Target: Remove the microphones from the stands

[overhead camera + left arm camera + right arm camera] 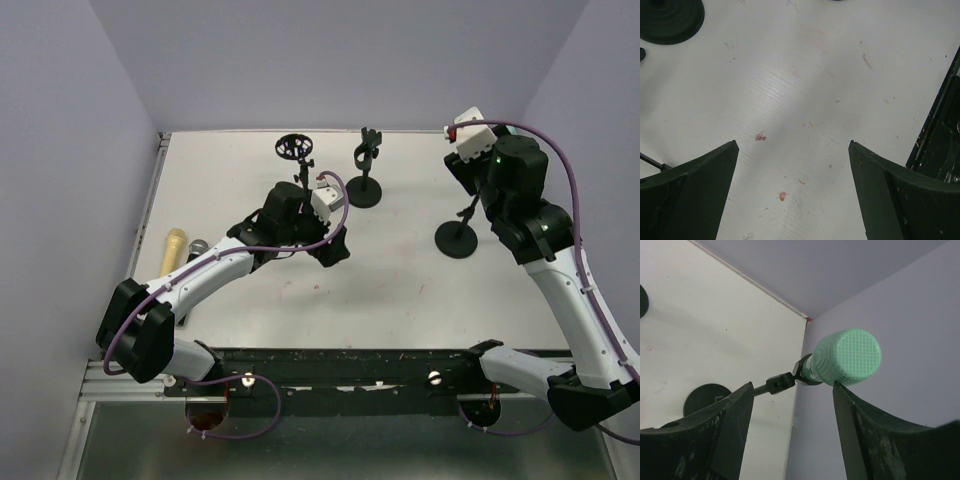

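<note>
A green microphone [847,357] sits tilted in the black clip [780,383] of a stand with a round base [705,397]. My right gripper [792,385] is open, its fingers on either side just below the microphone head, not touching it. In the top view the right gripper [472,195] hangs over that stand's base [456,240] at the right, and the wrist hides the microphone. My left gripper [330,250] is open and empty above the bare table middle, as the left wrist view [792,145] also shows.
A yellow microphone [174,249] lies at the table's left with a grey object [197,246] beside it. Two more black stands [365,170] [295,150] stand at the back. A stand base [671,21] and the black front rail [940,135] show near the left gripper.
</note>
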Tool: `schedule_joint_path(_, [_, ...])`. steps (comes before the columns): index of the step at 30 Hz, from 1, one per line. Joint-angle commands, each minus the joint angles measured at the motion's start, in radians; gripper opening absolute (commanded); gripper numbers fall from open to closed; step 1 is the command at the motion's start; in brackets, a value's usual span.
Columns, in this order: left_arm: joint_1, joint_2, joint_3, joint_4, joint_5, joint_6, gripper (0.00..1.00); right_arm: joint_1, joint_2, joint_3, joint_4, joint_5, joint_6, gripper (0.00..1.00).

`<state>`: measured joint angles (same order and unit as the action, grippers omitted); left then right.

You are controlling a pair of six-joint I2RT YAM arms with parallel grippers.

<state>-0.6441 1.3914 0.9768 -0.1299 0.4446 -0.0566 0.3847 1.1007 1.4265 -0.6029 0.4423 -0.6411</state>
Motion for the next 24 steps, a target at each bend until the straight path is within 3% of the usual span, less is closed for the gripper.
schedule_joint_path(1, [-0.012,-0.022,0.003,0.009,0.040,-0.002,0.99,-0.017,0.005,-0.014,0.150,0.110,-0.015,0.70])
schedule_joint_path(12, [-0.017,-0.031,-0.006,0.018,0.042,0.001,0.99,-0.076,0.018,0.060,0.140,0.105,0.027,0.67])
schedule_joint_path(17, [-0.017,-0.028,-0.006,0.015,0.042,0.003,0.99,-0.083,0.008,0.015,0.141,0.096,0.017,0.68])
schedule_joint_path(24, [-0.019,-0.038,-0.007,0.018,0.042,-0.002,0.99,-0.093,-0.013,-0.061,0.225,0.091,0.006,0.52])
